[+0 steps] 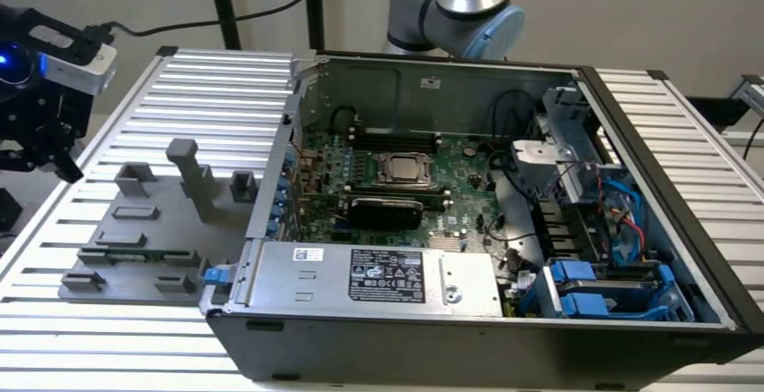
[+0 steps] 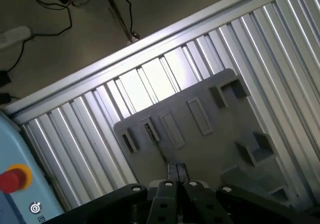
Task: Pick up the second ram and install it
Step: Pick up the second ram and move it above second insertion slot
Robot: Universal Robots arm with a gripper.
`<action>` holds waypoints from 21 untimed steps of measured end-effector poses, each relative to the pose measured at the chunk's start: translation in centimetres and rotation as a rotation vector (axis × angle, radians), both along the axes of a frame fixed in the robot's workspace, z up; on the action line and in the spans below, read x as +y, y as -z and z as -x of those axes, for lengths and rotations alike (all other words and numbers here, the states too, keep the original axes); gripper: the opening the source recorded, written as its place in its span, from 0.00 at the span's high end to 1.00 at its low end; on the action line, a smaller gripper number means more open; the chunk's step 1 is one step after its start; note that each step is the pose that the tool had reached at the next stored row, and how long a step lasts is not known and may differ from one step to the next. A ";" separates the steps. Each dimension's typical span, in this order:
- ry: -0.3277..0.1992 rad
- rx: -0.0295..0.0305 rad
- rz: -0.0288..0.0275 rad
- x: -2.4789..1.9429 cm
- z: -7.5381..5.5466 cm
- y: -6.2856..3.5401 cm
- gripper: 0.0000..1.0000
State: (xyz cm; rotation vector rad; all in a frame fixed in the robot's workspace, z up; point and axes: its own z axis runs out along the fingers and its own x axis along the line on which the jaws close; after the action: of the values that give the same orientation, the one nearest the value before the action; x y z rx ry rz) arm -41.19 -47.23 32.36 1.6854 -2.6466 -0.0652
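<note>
**Operator:** What does the exterior view give me?

**Describer:** You have a ribbed aluminium tabletop (image 1: 215,79). On the exterior view's left sits a flat grey plastic holder tray (image 1: 120,208) with upright blocks. The second ram (image 1: 138,255), a thin, long green circuit-board stick, lies in the tray's long slot near the front edge. The black gripper (image 1: 42,161) hangs above the tabletop's far left, well apart from the ram.

**Operator:** And the containers?

**Describer:** To the tray's right stands an open black computer case (image 1: 478,347). It holds a large green motherboard (image 1: 466,195), a silver power supply box (image 1: 370,276) and blue drive carriers (image 1: 609,294). You cannot tell from here whether any memory slot is already filled.

**Operator:** The wrist view?

**Describer:** You look down on the same holder tray (image 2: 210,149). The gripper (image 2: 176,171) has its fingertips drawn close together with nothing between them. A thin dark sliver in one slot (image 2: 149,130) is probably the ram seen on edge, but that is a guess. A red button (image 2: 12,179) sits on a pale blue box off to one side.

**Operator:** How will the ram handle?

**Describer:** I judge it light, stiff and fragile. Take it by the long edges near the middle. Keep off the chips and contacts, and expect little grip on so thin a board.
</note>
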 end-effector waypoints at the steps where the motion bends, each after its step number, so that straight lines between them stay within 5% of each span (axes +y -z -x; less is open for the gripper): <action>1: -0.018 0.0000 0.0000 0.00 0.0 0.08 0.89; 21: -0.381 -0.0019 0.0004 0.00 0.0 1.64 0.89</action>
State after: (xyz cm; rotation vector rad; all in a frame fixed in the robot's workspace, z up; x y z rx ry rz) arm -41.19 -47.23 30.71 2.1518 -2.2748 -0.0608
